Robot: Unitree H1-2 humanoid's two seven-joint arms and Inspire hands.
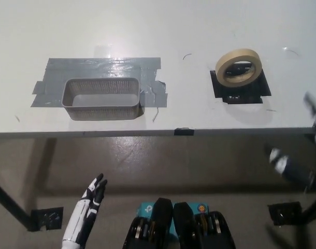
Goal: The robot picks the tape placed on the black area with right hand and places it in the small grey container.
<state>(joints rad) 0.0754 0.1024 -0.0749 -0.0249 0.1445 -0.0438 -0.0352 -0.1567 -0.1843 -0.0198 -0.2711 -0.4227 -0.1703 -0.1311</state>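
Observation:
A beige roll of tape [239,67] stands tilted on a black patch [241,89] at the table's right. The small grey mesh container [102,98] sits on a patch of grey tape [54,78] at the left and looks empty. My black right hand [294,167] shows blurred at the right edge, below and to the right of the roll and off the table's front edge; its fingers [312,104] are spread and hold nothing. The white left hand [89,206] rests low at the lower left, below the table, fingers stretched out.
The white table [163,31] fills the upper half; its front edge [147,133] runs across the middle, with a small black mark [184,131] on it. Below lies brown floor with black table feet [46,218] [285,212].

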